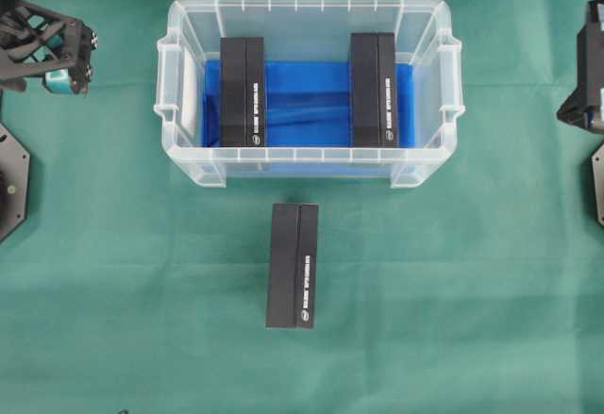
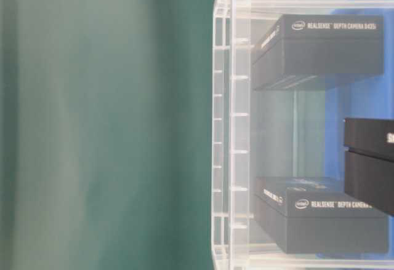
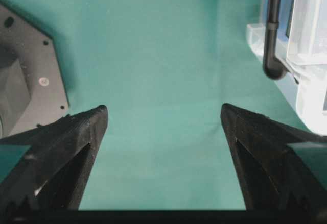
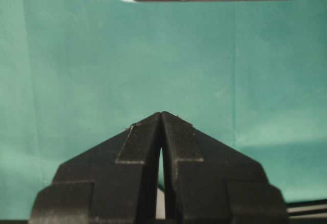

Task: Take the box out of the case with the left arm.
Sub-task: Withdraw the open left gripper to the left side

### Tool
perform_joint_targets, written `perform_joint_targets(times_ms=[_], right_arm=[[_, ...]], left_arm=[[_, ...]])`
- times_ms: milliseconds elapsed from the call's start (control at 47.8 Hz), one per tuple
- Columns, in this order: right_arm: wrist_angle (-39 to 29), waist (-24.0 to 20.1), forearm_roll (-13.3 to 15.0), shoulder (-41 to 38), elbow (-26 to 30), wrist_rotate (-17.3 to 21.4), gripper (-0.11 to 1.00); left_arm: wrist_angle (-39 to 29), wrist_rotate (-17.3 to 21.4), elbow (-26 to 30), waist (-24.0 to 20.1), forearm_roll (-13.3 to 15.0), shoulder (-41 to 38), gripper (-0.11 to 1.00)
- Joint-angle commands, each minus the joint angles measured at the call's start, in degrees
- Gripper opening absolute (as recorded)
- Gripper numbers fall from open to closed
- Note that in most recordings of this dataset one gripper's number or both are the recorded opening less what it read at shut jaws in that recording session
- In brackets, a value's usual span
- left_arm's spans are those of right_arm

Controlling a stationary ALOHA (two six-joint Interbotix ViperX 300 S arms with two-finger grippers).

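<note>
Hidden: both arms are cut off at the side edges of the overhead view; the table-level view crops the case (image 1: 309, 20) and the box outside it.
Left fingers: the left gripper (image 3: 163, 113) hangs over bare green cloth (image 1: 142, 291) near the case's outer corner, its fingers (image 3: 82, 127) spread wide, nothing between them.
Right fingers: the right gripper (image 4: 161, 114) has its tips pressed together, holding nothing, a little short of the case's end.
Case: clear tub with ribbed rim, side handles, blue floor (image 1: 307, 103).
Boxes inside: left box (image 1: 243, 91) and right box (image 1: 373, 90), black with white lettering, well apart.
Open room: blue floor between them.
Outside: a third box (image 1: 292, 264) lies on the worktop just in front of the case.
</note>
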State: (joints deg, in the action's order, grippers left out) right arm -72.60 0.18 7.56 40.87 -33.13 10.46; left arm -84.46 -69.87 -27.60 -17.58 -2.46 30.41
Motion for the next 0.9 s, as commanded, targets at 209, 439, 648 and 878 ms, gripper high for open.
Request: perform_joint_targets(times_ms=[209,439,648,878], right_arm=[[0.09,0.0,0.18,0.44,0.88,0.09,0.03],[0.09,0.0,0.18,0.44,0.88,0.09,0.03],[0.09,0.0,0.09,0.44,0.97,0.09,0.03],[0.09,0.0,0.09,0.53,0.88,0.09,0.03]], left_arm=[[0.18,0.09,1.14,-0.26,0.18,0.18,0.92],[0.7,0.26,2.64,-0.18,0.26,-1.85,0.92],[1.93,0.44,6.59,0.7,0.26,-6.86,0.92],[2.02,0.44,14.24,2.11,0.53,-14.94,0.92]])
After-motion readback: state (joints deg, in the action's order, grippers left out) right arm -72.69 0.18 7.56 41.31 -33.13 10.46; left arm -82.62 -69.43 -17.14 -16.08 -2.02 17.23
